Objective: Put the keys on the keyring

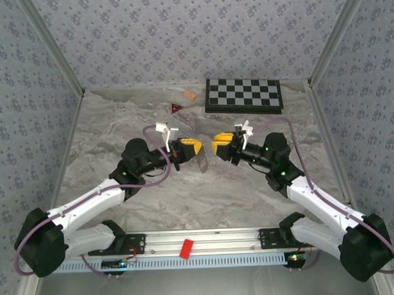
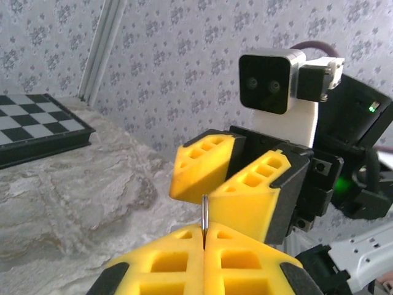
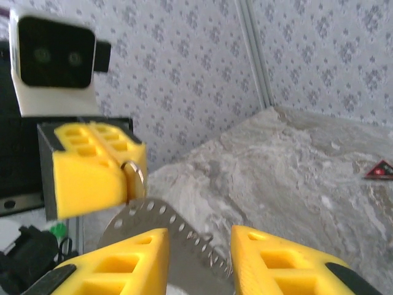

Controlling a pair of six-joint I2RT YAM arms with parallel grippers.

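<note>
Starting at the near edge, a red tag (image 1: 185,249) sits on the metal rail (image 1: 206,238) between the two arm bases. Further in, above the middle of the marble desk (image 1: 186,199), both arms meet tip to tip. The left gripper (image 1: 196,147) has its yellow jaws pressed together, pinching the keyring (image 3: 133,175), a thin silvery loop held on edge. A grey perforated metal plate (image 3: 163,224) hangs just below that loop. Facing it from the right, the right gripper (image 1: 216,145) has its jaws spread, with nothing held between them. Beyond them, a small red triangle (image 1: 177,108) lies on the desk. Further still are an orange chip (image 1: 189,94) and, just to its right, a chessboard (image 1: 244,94).
</note>
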